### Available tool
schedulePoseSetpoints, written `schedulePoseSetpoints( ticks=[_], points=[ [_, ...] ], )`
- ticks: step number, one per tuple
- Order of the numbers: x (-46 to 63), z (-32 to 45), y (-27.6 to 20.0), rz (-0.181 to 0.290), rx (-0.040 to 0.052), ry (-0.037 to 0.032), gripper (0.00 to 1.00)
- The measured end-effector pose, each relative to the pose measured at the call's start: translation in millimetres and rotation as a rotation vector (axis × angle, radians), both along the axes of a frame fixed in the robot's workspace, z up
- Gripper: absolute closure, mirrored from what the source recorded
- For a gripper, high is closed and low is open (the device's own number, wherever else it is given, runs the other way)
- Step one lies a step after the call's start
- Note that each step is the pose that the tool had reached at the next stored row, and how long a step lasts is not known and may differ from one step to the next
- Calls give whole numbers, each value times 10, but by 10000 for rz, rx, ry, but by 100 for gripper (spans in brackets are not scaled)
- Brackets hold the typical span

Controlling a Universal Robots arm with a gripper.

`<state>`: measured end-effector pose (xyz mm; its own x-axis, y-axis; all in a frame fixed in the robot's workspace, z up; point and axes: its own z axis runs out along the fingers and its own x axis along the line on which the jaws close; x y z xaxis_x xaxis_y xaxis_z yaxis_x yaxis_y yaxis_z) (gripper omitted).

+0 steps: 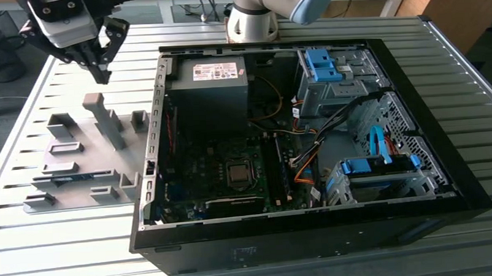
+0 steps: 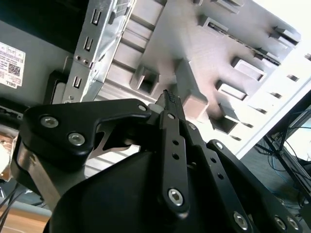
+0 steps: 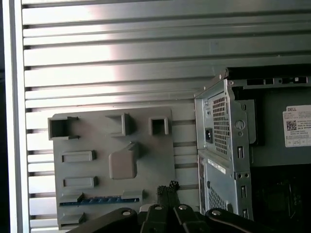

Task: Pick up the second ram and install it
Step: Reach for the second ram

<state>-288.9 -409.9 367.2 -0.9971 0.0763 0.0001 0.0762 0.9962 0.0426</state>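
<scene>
Open computer case (image 1: 315,241) beside grey fixture plate (image 1: 95,160) on slatted table (image 1: 70,242).

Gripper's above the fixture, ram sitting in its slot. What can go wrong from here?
1. The second ram sits low in a slot of the gray fixture, only a thin edge exposed; an offset grasp may slip.
2. The gripper, shut, hangs near the fixture's tall post; descending could clip it.
3. Orange cables loop beside the memory slots in the case; they might snag during insertion.
</scene>
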Motion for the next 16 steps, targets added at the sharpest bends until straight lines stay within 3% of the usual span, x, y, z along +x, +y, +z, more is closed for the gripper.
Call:
schedulePoseSetpoints(
  ticks=[16],
  points=[
    [-704, -111, -29, 6, -1, 0, 90]
  ],
)
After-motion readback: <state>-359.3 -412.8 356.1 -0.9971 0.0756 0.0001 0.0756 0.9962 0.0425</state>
